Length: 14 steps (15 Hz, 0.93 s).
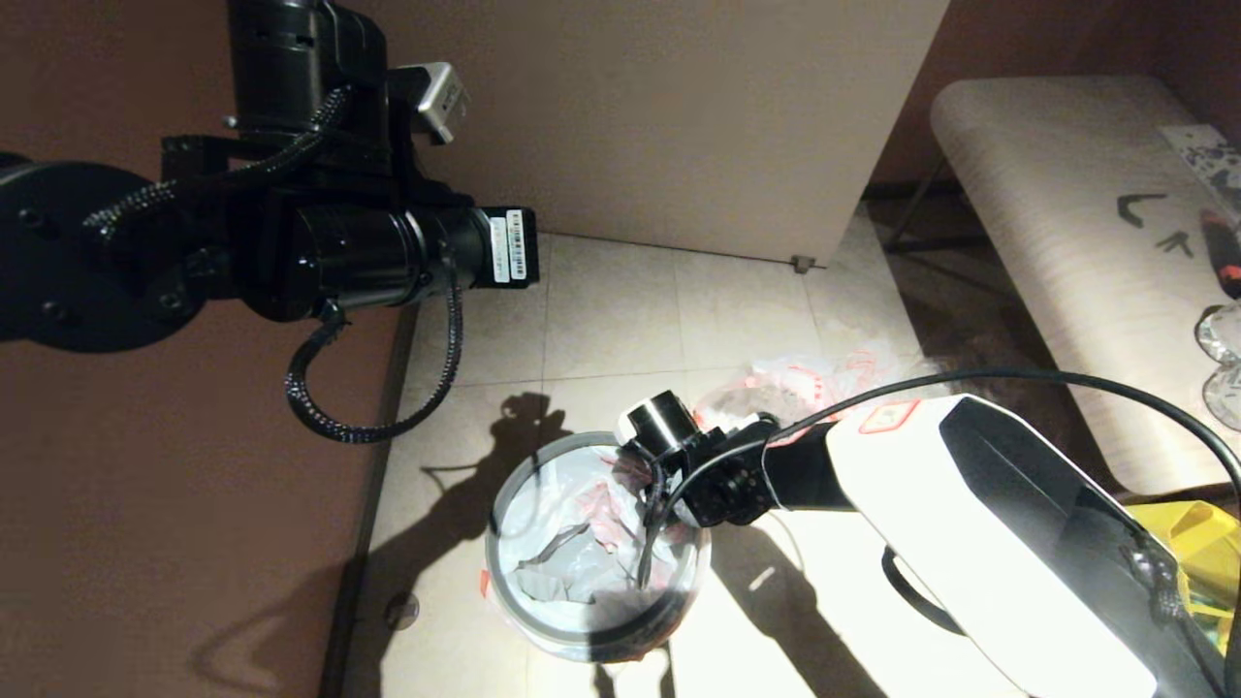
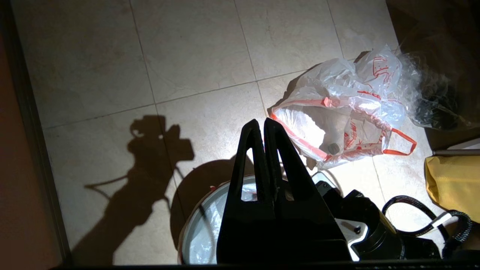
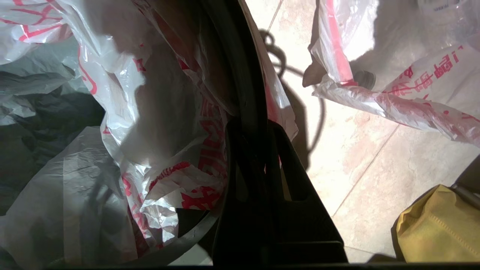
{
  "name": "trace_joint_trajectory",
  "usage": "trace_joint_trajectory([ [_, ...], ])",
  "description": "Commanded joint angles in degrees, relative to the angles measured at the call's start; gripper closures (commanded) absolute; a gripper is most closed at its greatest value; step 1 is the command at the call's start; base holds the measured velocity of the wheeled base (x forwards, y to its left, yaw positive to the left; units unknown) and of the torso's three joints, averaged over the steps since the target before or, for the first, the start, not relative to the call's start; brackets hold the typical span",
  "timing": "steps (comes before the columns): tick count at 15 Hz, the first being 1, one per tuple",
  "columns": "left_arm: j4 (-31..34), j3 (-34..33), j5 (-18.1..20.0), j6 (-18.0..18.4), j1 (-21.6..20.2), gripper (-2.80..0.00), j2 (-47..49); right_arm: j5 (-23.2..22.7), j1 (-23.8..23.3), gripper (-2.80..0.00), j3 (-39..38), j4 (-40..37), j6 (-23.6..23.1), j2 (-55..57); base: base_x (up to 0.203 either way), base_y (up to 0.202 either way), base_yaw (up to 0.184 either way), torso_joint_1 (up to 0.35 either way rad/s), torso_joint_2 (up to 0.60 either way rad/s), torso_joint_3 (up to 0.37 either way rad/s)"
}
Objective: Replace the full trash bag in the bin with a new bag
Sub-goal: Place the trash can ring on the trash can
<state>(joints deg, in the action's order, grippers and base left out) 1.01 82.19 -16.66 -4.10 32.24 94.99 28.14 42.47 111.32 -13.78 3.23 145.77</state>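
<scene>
Plastic of the new bag lies inside the bin, with the right gripper at the rim, jaws together on the bag's edge where it folds over the grey ring. Doing this step well probably means drawing that edge outward and down past the ring without letting it slip back. The full trash bag lies on the floor just beyond this gripper. The left gripper hangs above, fingers together, holding nothing.

Left end effector and right end effector closed.
</scene>
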Motion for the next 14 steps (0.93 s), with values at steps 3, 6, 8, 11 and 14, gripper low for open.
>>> trace_joint_trajectory([
  [3, -0.04, -0.01, -0.13, -0.03, -0.08, 0.0, 0.1, -0.52, 0.15, 0.0, 0.83, 0.06, -0.42, 1.27, 0.0, 0.0, 0.0, 0.0, 0.0, 0.0],
  [6, -0.05, -0.01, -0.13, -0.04, -0.08, 0.0, -0.07, -0.56, 0.57, 0.0, 0.77, -0.1, -0.35, 0.75, 0.0, 0.0, 0.0, 0.0, 0.0, 0.0],
  [8, -0.04, -0.01, -0.13, -0.04, -0.06, 0.0, 0.02, -0.38, 1.12, 0.0, -0.33, -0.28, 0.08, -0.89, 0.0, 0.0, 0.0, 0.0, 0.0, 0.0],
  [11, -0.05, -0.01, -0.13, -0.12, -0.08, 0.0, -0.07, -0.06, 1.44, 0.0, -2.35, -0.07, 0.73, -2.44, 0.0, 0.0, 0.0, 0.0, 0.0, 0.0],
  [14, -0.05, -0.01, -0.13, -0.12, 0.01, 0.0, 0.02, 0.32, 2.18, 0.0, -4.26, -0.04, 2.48, -4.26, 0.0, 0.0, 0.0, 0.0, 0.0, 0.0],
])
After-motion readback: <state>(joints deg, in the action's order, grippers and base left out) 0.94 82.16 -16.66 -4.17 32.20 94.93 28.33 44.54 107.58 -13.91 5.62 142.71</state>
